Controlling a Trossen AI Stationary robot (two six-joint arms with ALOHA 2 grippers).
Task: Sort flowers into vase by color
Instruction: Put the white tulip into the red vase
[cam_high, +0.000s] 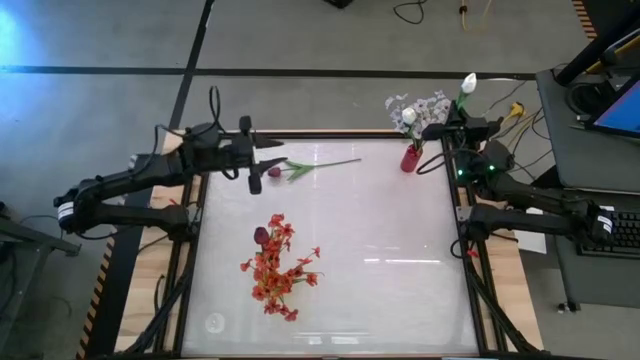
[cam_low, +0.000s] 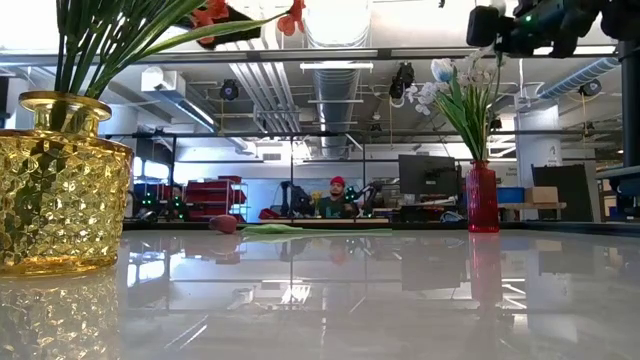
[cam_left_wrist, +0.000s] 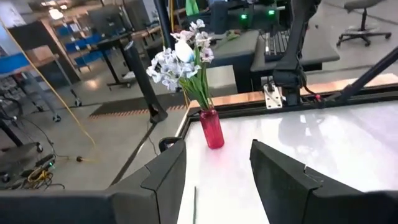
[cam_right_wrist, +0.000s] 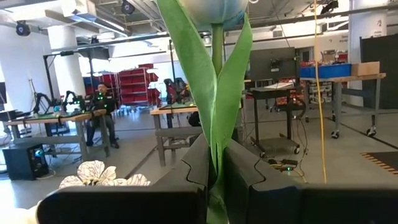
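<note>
White bud (cam_right_wrist: 214, 9) stem sits clamped in right gripper (cam_right_wrist: 214, 165) jaws; left gripper (cam_left_wrist: 217, 168) jaws apart.

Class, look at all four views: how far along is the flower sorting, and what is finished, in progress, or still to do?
Done: pale sprays stand in the red vase, red-orange ones in the yellow vase. In hand: the right tool is shut on a white tulip near the red vase. Left: a maroon tulip lies on the table by the open left tool.
</note>
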